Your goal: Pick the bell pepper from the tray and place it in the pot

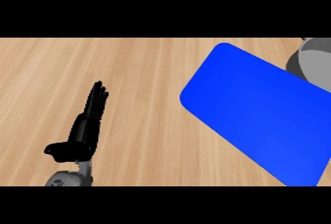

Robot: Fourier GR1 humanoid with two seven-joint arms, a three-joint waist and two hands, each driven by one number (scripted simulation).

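Pale wooden counter fills the frame. At lower left the left hand stands with fingers straight and pointing up, holding nothing. Right of centre a blue tray lies at a slant. A grey pot shows at the upper right corner, cut off by the edge. Where the bell pepper is cannot be told.

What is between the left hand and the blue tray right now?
Nothing but bare wooden counter: in the head view the left hand stands open at lower left, apart from the blue tray.
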